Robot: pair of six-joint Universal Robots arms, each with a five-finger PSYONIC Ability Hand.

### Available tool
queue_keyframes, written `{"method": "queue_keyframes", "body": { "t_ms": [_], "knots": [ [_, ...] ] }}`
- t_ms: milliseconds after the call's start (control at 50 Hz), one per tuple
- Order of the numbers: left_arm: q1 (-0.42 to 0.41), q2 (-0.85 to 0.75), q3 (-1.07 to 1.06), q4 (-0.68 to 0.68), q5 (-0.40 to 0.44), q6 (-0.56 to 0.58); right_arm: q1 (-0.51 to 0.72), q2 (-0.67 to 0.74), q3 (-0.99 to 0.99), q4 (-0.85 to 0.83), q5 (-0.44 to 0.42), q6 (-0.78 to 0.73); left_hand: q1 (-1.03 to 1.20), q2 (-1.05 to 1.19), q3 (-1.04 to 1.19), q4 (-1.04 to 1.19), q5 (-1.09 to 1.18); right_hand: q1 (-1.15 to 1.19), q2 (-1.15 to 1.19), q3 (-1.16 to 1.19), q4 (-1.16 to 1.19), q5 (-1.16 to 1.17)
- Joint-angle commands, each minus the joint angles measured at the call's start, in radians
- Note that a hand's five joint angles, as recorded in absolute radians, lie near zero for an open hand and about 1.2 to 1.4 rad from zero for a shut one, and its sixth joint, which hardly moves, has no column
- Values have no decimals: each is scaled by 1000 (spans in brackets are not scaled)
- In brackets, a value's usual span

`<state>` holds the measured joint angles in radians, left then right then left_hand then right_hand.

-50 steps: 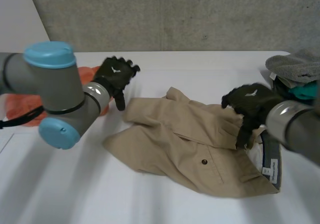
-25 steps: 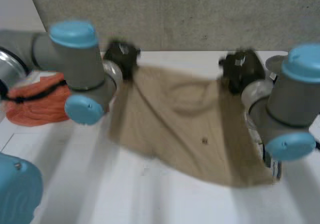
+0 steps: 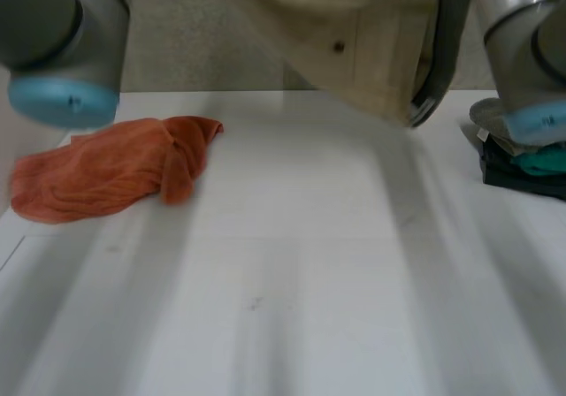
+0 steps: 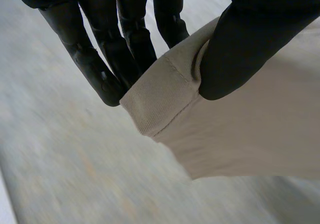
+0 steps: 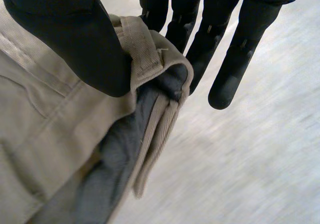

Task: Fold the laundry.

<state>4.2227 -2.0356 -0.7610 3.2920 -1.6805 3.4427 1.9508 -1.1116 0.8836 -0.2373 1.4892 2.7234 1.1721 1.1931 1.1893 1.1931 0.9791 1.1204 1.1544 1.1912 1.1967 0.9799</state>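
And the left hand (image 4: 122, 39) pinches a hem (image 4: 160, 101), the right hand (image 5: 80, 44) the waistband (image 5: 145, 51), beige trousers (image 3: 354, 34) hanging high above the tabletop's (image 3: 292, 272) far edge, orange cloth (image 3: 106, 171) at its left edge.

The left arm (image 3: 53, 16) is formed of a rounded grey joint housing closed by a light-blue cap, and the right arm (image 3: 522, 25) is built alike. The left hand (image 4: 125, 39) and right hand (image 5: 75, 39) are finished in matt black, each with slim segmented fingers (image 5: 240, 49) and a broad, rounded thumb (image 4: 250, 44).
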Motion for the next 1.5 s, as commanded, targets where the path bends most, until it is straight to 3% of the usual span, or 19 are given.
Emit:
{"method": "queue_keyframes", "body": {
  "t_ms": [20, 180, 260, 400, 480, 500, 520, 580, 660, 800, 960, 1040, 1100, 1180, 1280, 1500],
  "knots": [
    [-12, 86, -397, -12, 45, -11, -6, -97, 296, 211, -70, -25, 224, 203, 207, 203, 243, 276, 242, 205, 200, 242],
    [-66, 166, -718, -18, 28, 56, -58, -165, 494, 311, -87, -56, 224, 203, 207, 203, 243, 276, 242, 205, 200, 242],
    [-90, 91, -730, -34, 19, 98, -67, -100, 517, 334, -102, -56, 224, 203, 207, 203, 243, 276, 242, 205, 200, 242],
    [-67, -107, -595, -74, -15, 145, -55, 151, 407, 308, -95, -51, 224, 203, 207, 203, 243, 276, 242, 205, 200, 242],
    [-72, -192, -496, -133, -15, 145, -50, 251, 328, 302, -64, -48, -206, -227, -223, -227, -187, 276, 242, 205, 200, 242],
    [-78, -210, -460, -155, -5, 144, -50, 263, 310, 300, -35, -41, -483, -504, -500, -504, -465, -94, -128, -164, -170, -128],
    [-81, -218, -445, -167, -5, 147, -52, 265, 304, 297, -15, -34, -631, -652, -648, -652, -613, -301, -335, -372, -377, -335],
    [-89, -228, -399, -210, -16, 156, -50, 247, 287, 279, 78, -4, -972, -993, -989, -993, -954, -756, -791, -827, -833, -791],
    [-73, -183, -391, -232, -53, 153, -49, 164, 320, 283, 120, 45, -998, -1019, -1015, -1019, -979, -907, -941, -978, -984, -941],
    [-20, 3, -529, -174, -24, 154, -65, -59, 468, 335, 11, 19, -974, -995, -991, -995, -955, -788, -822, -858, -864, -822],
    [31, 152, -747, -118, 102, 222, -122, -252, 705, 435, -174, -217, -569, -590, -586, -590, -551, -524, -558, -595, -600, -558],
    [43, 157, -800, -124, 156, 242, -131, -261, 791, 452, -228, -257, -264, -285, -281, -285, -245, -476, -510, -547, -552, -510],
    [43, 144, -813, -140, 182, 242, -130, -248, 834, 446, -245, -258, -172, -193, -189, -193, -154, -470, -504, -541, -547, -504],
    [40, 95, -807, -156, 217, 239, -125, -195, 877, 371, -253, -248, -239, -260, -256, -260, -221, -470, -504, -541, -547, -504],
    [31, -4, -747, -161, 249, 230, -110, -107, 900, 169, -244, -199, -562, -583, -579, -583, -544, -567, -601, -637, -643, -601],
    [14, -188, -517, -186, 185, 236, -90, 28, 876, -151, -181, -172, -741, -762, -759, -762, -723, -564, -598, -635, -641, -598]
  ]
}}
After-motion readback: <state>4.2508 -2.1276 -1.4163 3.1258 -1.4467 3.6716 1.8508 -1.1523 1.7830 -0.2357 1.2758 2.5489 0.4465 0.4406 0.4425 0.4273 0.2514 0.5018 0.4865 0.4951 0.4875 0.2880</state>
